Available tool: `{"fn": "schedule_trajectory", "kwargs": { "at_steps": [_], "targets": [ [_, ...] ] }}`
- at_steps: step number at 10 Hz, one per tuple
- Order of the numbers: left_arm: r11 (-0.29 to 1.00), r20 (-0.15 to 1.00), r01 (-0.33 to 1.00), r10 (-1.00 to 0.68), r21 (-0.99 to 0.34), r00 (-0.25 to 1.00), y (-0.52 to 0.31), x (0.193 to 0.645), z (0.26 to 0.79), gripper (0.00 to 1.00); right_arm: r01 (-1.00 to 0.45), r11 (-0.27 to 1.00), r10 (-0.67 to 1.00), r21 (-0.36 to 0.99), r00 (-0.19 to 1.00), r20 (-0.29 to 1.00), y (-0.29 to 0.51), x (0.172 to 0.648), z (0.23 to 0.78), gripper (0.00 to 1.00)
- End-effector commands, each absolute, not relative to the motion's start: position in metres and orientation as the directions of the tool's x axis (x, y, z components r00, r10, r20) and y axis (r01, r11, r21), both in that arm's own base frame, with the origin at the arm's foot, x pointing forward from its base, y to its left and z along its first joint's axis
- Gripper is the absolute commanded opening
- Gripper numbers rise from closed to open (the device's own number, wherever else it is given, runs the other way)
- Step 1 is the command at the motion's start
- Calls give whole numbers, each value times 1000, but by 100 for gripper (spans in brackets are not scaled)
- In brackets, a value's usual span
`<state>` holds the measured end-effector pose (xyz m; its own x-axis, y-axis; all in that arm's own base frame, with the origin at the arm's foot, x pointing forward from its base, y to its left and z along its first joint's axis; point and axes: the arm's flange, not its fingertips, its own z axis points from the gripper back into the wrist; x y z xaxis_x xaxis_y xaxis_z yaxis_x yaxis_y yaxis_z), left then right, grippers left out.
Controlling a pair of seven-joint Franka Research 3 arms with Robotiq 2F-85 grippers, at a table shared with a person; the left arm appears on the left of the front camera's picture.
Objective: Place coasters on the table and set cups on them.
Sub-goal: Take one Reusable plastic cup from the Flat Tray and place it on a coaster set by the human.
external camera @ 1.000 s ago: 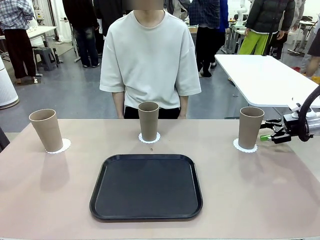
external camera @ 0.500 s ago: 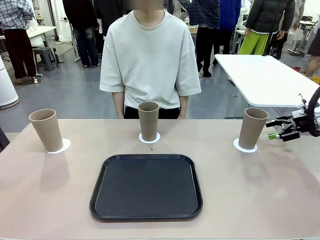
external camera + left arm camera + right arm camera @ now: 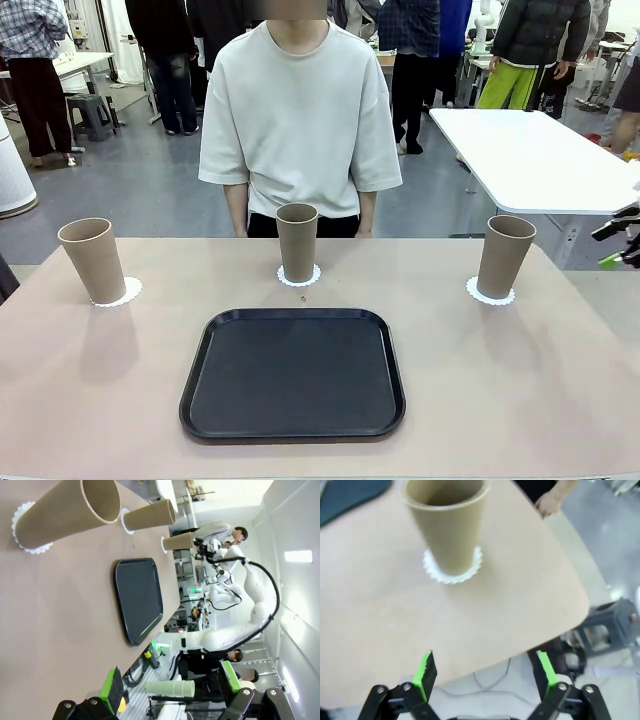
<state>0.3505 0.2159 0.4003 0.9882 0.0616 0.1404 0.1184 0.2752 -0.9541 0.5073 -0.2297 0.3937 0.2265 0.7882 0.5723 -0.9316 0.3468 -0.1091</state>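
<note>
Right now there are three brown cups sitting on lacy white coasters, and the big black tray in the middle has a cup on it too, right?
Not quite. The three cups do stand on the coasters, one each, on the table. But the black tray in the middle has nothing on it; it is bare. The front view shows this plainly.

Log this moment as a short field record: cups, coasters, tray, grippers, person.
cups: three, upright, left, middle, right
coasters: one under each cup, e.g. right
tray: black, nothing on it, mid-table
left gripper: open, holding nothing
right gripper: open, off the table's right edge, clear of the right cup
person: standing behind the middle cup
</note>
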Motion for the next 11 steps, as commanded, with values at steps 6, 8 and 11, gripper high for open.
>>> {"fn": "schedule_trajectory", "kwargs": {
  "at_steps": [6,8,11],
  "targets": [
    [275,137,111,79,-955,987,216,352,403,100,-952,188,972,-240,146,183,-81,376,498,100],
    [275,137,111,79,-955,987,216,352,403,100,-953,166,980,-252,131,152,-72,362,509,100],
    [275,137,111,79,-955,987,216,352,403,100,-953,157,978,-257,115,174,-71,368,512,100]
  ]
}}
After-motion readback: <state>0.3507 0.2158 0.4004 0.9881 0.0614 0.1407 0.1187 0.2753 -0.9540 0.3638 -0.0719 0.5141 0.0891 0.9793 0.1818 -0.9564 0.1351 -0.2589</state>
